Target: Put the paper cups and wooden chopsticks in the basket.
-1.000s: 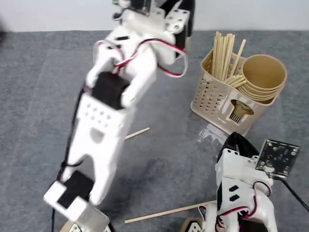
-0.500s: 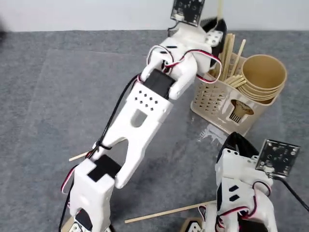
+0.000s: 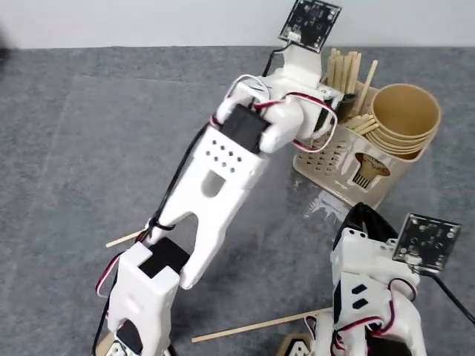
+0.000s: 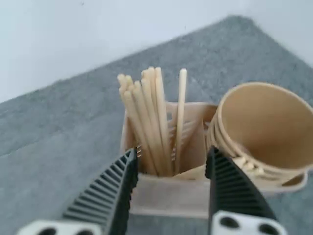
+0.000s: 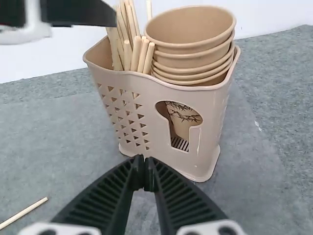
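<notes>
Chopsticks (image 4: 148,117) just beyond left hand (image 4: 171,154)

I saw my left claw (image 4: 172,154) spread wide just before the basket (image 4: 166,196), which held upright chopsticks (image 4: 146,122) beside stacked paper cups (image 4: 264,127).

— What lies under everything?
— A grey carpet (image 3: 22,111), and flat on it a clear sheet (image 3: 96,148).
— How far does the sheet reach?
— Its far left corner stops short of the carpet's edge. Bare carpet shows beyond the sheet's far side and its left side.
— And past that?
— A white wall (image 3: 111,22), behind the sheet's far side. Pale glints (image 3: 320,204) sit on the sheet's right part.
</notes>
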